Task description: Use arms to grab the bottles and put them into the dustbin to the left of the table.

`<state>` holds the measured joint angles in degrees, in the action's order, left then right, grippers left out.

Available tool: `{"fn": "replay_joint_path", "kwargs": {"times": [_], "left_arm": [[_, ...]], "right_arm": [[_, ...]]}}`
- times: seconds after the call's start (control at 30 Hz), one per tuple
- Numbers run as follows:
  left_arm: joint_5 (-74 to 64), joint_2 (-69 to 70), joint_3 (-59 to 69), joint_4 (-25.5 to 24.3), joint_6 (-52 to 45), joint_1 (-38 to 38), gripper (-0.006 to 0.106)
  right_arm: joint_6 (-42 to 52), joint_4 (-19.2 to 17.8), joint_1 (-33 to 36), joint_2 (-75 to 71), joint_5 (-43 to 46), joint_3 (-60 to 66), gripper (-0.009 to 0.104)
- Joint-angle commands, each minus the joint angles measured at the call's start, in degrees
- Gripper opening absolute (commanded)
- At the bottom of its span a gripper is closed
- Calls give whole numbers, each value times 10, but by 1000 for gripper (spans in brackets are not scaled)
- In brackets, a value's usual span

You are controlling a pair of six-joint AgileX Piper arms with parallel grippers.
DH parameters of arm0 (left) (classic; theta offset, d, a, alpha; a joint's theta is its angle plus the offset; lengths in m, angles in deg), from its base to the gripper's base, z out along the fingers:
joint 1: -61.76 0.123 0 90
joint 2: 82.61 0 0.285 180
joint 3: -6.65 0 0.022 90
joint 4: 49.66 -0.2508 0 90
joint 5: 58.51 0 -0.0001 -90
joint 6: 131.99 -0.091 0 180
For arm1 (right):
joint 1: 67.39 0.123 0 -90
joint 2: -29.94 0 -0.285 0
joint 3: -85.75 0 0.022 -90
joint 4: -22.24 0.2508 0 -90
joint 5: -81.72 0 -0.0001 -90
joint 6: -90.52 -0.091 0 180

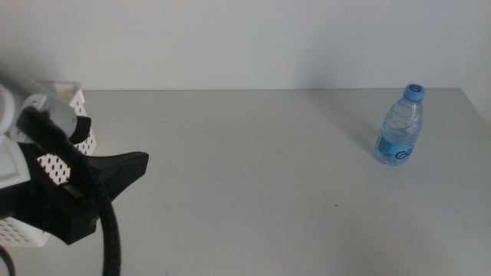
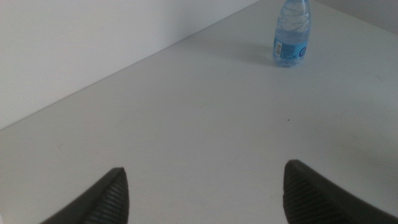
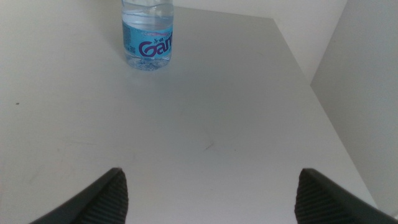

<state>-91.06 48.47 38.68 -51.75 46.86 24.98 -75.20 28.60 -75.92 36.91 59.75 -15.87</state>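
One clear water bottle (image 1: pixel 400 126) with a blue cap and blue label stands upright at the table's far right. It also shows in the left wrist view, bottle (image 2: pixel 292 34), and close in the right wrist view, bottle (image 3: pixel 147 37). My left gripper (image 1: pixel 126 170) hangs at the left edge, beside the white perforated dustbin (image 1: pixel 77 96), pointing right. Its jaws stand wide apart around nothing, left gripper (image 2: pixel 205 186). The right gripper (image 3: pixel 211 186) is open and empty, a short way from the bottle, and is out of the middle view.
The pale grey-white table (image 1: pixel 245 169) stretches between the dustbin and the bottle. A white wall runs along its far edge. The table's right edge lies close beyond the bottle.
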Motion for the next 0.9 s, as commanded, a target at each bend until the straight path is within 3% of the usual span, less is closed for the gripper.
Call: {"fn": "replay_joint_path", "kwargs": {"times": [0.0, 0.27, 0.57, 0.87], "left_arm": [[44, 1, -15, -2, 5, -4, 81], [44, 1, -15, -2, 5, -4, 81], [44, 1, -15, -2, 5, -4, 81], [44, 1, -15, -3, 5, -4, 81]], "right_arm": [[5, -3, 14, -12, 36, -1, 94], [5, 5, 98, -12, 35, -1, 94], [47, -15, 104, -12, 51, -1, 94], [61, 30, 104, 6, 142, -20, 94]]}}
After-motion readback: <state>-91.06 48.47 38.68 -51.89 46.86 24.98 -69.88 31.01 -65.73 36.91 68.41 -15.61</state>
